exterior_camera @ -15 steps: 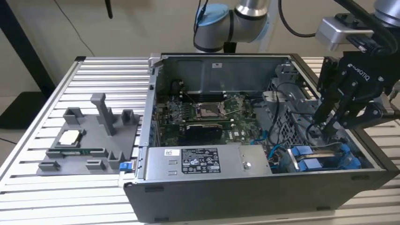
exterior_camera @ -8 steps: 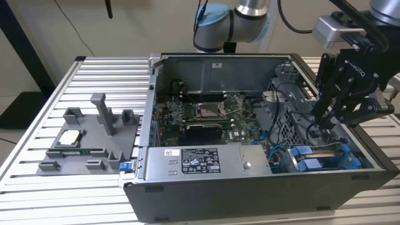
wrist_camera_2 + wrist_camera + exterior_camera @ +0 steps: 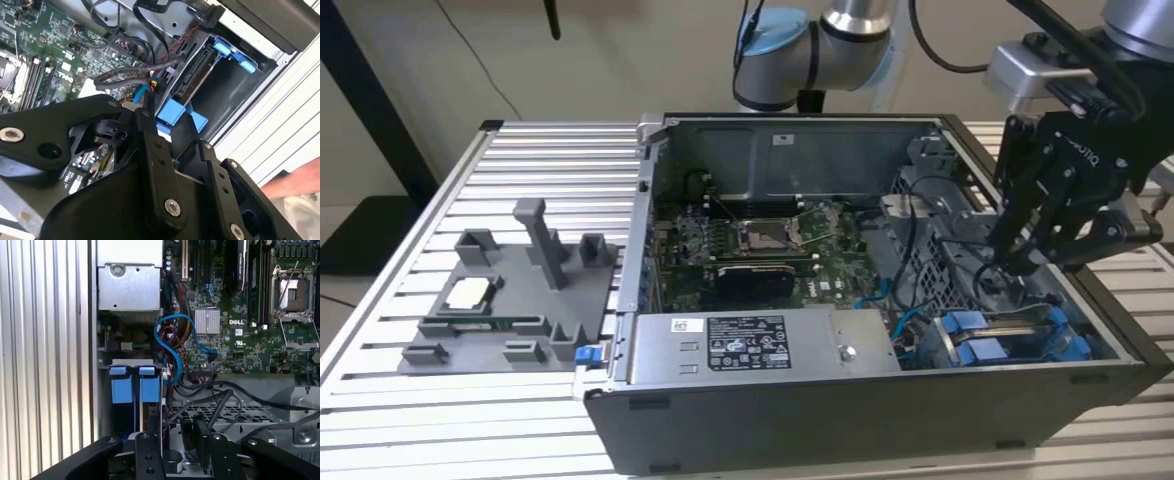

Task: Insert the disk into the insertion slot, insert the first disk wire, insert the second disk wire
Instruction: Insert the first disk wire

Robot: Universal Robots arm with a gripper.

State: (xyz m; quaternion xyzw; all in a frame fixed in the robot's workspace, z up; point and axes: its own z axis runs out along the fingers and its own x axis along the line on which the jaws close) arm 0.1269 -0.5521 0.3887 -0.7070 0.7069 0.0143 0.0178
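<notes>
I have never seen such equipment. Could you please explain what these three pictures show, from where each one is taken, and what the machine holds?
This is a robot arm working inside an open computer case that lies on a slatted metal table. The exterior view looks from outside; both wrist views come from cameras on the arm, looking into the case. The black pincer hangs over the corner where blue carrier frames sit. Beside the case lies a grey tray with small parts. The pincer holds nothing.

Slatted aluminium table (image 3: 400,420), beige wall (image 3: 627,50)
</notes>
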